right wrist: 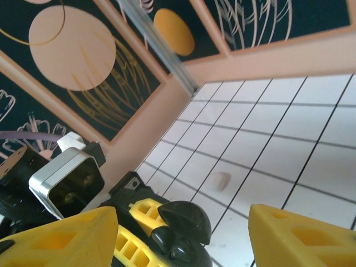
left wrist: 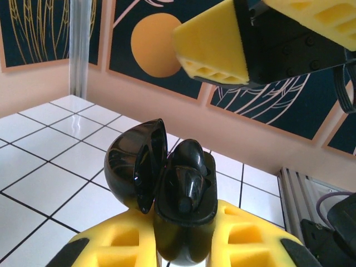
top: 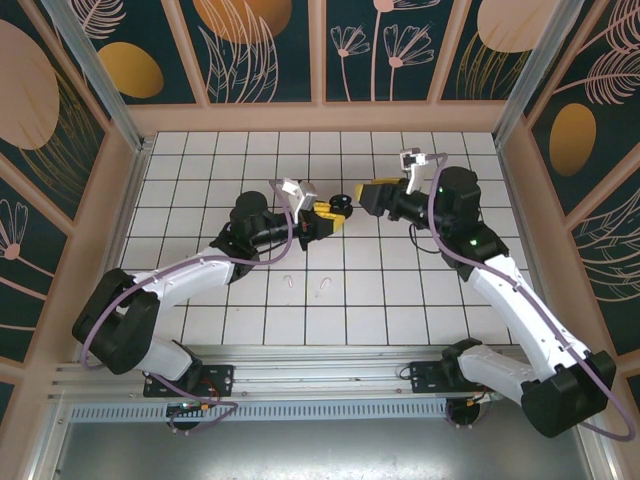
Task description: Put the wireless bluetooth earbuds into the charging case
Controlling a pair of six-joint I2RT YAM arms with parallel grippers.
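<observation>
White tiled counter [top: 400,300] boxed in by dark flower-print walls [top: 260,50], both arms reaching to the middle of it.

The left pincer [top: 328,214] is clamped on the lower body of the charging case [top: 341,207] and holds it up off the tiles with the lid [left wrist: 136,164] swung open. The left wrist view shows the glossy black wells still empty. The right pincer [top: 365,198] hovers just right of the case, fingers spread, and I can't see anything between them.

The left white earbud [top: 289,281] and the right white earbud [top: 326,288] lie on the counter, near side of the case, close together and well apart from both pincers.

Handling thoughts, just my read:
- The buds look super light, hard and glossy, so they'll probably squirt out of a sloppy pinch.
- I'd grab across the stem, leaving the rounded head free to drop into the well.
- No need to squeeze hard, there's nothing to them.
- The case is a slick rigid shell, so hold the body, not the lid. That hinge likely flops.
</observation>
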